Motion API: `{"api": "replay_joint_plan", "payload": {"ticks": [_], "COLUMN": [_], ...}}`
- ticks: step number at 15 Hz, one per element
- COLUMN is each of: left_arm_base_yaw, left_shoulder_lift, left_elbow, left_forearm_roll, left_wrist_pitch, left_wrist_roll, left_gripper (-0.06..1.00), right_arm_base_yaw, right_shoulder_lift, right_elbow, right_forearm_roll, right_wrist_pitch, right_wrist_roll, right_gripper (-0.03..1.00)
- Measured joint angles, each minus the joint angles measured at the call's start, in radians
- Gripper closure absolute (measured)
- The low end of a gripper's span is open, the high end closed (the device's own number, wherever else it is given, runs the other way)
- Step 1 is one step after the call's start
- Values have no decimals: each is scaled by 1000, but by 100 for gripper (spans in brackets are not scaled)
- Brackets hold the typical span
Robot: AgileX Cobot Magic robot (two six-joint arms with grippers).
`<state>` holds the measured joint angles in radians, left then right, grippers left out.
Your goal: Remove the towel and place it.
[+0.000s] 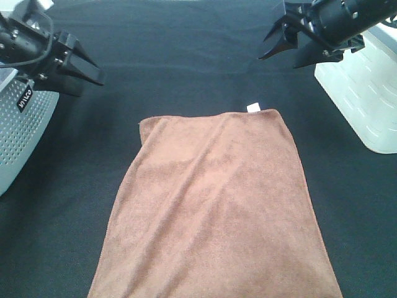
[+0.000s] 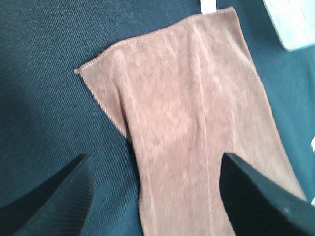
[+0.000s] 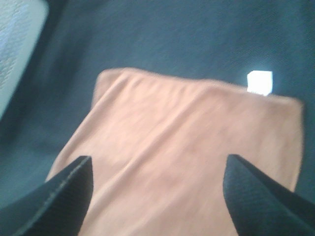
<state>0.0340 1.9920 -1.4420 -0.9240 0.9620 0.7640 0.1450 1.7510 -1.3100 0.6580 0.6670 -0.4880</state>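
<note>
The left gripper [image 1: 87, 84] stands with its jaws spread wide and nothing between them; in its wrist view [image 2: 155, 156] both black fingers [image 2: 59, 199] frame open space with no contact on any surface. The right gripper [image 1: 278, 62] is in the same condition: jaws parted, no load, fingers [image 3: 261, 196] apart in its own wrist view [image 3: 158, 157]. The towel [image 1: 217, 205] lies flat on the black table cloth [image 1: 186, 56], between the two grippers and nearer the camera than both, touching neither. It is reddish-brown, rectangular, and spread out in a single layer with shallow lengthwise creases. Its far edge is the edge closest to the grippers. The far corner on the left gripper's side lies ahead of that gripper's fingers, and the wrist view shows this corner and the hemmed edge of the towel [image 2: 187, 98] clearly. A small white tag [image 1: 253, 107] projects from the far corner on the right gripper's side and lies ahead of and below that gripper. The same tag [image 3: 259, 82] shows beyond the right gripper's fingers, at the corner of the towel [image 3: 187, 137]. A pale perforated basket [image 1: 25, 130] stands just beside the left gripper, on its outer side. A white ribbed container [image 1: 366, 105] stands just beside the right gripper, on its outer side. Both are well apart from the towel.
</note>
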Motion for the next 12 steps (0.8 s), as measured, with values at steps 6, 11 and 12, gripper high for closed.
{"api": "replay_joint_plan", "payload": {"ticks": [6,11,12], "left_arm_base_yaw": [-51,-57,-58], "left_shoulder_lift": [161,256,269], "left_elbow": [-74,-74,-74], "left_forearm_roll": [-51,-64,-82], "left_wrist_pitch": [-25,-101,-129], "left_wrist_roll": [-19,-20,-20], "left_gripper": [27,31,31], "right_arm_base_yaw": [0,0,0], "right_shoulder_lift": [114,200,207], "right_elbow": [-2,-2,-2], "right_forearm_roll": [-29,-60,-67], "right_wrist_pitch": [-190,-265,-284], "right_wrist_roll": [-22,-22,-22], "right_gripper": [29,29,29]}}
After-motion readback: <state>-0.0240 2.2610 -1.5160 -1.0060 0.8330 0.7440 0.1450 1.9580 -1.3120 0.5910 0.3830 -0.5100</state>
